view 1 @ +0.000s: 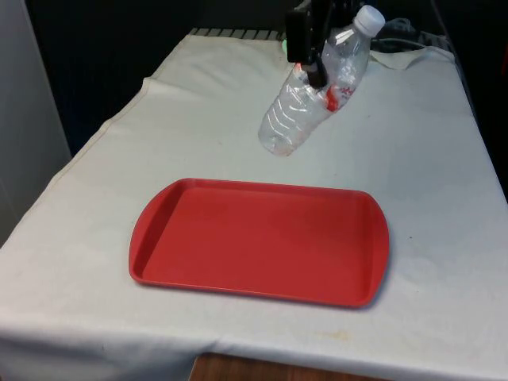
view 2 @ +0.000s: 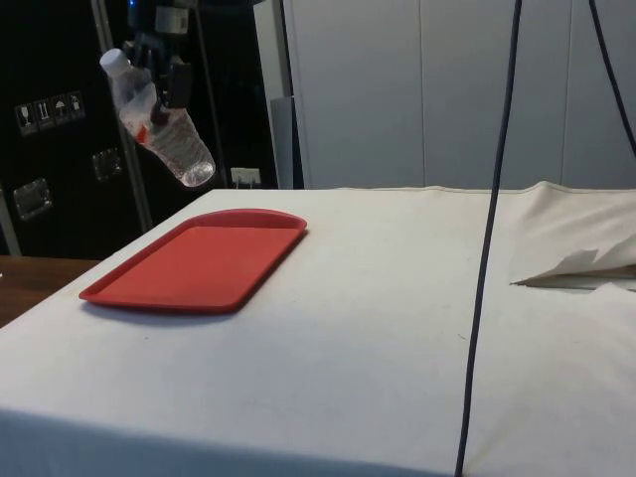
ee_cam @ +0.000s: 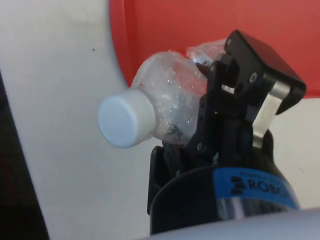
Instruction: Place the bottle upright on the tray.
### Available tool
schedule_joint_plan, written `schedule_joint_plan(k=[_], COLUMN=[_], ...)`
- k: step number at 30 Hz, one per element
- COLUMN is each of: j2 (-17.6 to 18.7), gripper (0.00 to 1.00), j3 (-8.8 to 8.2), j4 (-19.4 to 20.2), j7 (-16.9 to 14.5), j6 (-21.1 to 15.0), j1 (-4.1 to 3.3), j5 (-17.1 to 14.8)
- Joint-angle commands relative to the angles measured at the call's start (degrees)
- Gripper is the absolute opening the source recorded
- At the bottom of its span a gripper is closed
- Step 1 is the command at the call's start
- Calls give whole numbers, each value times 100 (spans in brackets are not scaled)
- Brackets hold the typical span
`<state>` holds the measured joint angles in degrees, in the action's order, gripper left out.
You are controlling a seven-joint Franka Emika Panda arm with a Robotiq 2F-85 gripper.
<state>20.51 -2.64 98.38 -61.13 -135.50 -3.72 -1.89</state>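
Clearly the gripper (view 1: 316,70) is clamped on the bottle (view 1: 313,91) near its upper half, holding it in the air above the white cloth (view 1: 198,119), high up and already over the tray. The bottle hangs tilted, its cap (view 1: 368,17) up and toward the front view's right, its base lower and pointing toward the tray. To do this step well, I judge the arm should carry it over the tray's flat middle, turn the wrist until the base faces straight down, lower until the base sits flat, and only then let go; a light empty bottle would tip easily if dropped while leaning. It is clear ribbed plastic, seemingly empty, with a white screw cap (ee_cam: 124,121) and a red scrap of label (view 2: 142,129) around its middle, beside the fingers (ee_cam: 235,95).
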Motion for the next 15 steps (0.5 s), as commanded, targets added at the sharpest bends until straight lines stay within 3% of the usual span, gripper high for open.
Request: schedule_joint_plan(k=[1,6,7,8,15], j2=[29,80,80,92,160], gripper=[0,0,0,0,0], j3=[17,-34,-69,-52,-172], j4=[17,29,11,29,40], j7=[-74,-166,-115,-195,-401], j6=[-126,-246,-172,-269,-350], j1=[34,52,17,63,92], j5=[-103,-281,-223,-321,-659])
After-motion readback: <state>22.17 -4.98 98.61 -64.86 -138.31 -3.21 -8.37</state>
